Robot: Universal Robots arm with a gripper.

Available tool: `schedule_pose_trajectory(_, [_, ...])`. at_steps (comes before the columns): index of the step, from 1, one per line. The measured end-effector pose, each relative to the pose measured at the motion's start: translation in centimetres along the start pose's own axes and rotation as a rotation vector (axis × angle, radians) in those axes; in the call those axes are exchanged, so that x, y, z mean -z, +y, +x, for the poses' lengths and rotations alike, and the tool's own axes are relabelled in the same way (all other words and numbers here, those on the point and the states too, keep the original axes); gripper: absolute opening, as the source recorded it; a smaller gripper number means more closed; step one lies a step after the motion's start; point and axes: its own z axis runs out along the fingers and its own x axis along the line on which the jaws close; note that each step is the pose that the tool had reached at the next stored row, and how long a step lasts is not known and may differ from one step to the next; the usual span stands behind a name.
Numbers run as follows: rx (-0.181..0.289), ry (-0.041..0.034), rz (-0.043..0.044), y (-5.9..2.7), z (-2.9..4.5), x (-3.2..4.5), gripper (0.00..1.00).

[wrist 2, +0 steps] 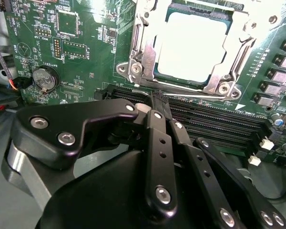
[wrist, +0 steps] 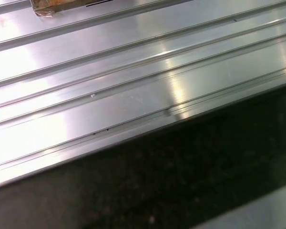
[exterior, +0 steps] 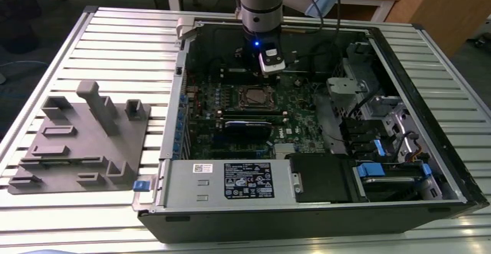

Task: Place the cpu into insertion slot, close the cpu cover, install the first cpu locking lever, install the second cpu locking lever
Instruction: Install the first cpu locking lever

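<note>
Claw (wrist 2: pixel 156 100) pinched narrow, empty, upper centre of exterior view, near cpu cover (wrist 2: pixel 145 52); cpu (wrist 2: pixel 193 45) seated beneath. Keep your tip square, clear of memory slots (wrist 2: pixel 214 121).

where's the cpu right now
In the second wrist view the cpu sits framed by the cpu cover on the green board, just past the black memory slots ahead of the hand; in the exterior view it lies mid-board.

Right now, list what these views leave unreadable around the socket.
Second wrist view: glare washes out the cpu top; the picture edge crops the cpu cover.
Second wrist view: the gripper hides part of the memory slots.
Exterior view: insertion slot too small to tell whether it is latched.
</note>
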Motion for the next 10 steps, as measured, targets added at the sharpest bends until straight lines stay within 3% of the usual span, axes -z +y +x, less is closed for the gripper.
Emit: schedule_pose_trajectory(10, [0.000, 0.0000, 0.0001, 0.20, 0.08, -0.01, 0.11])
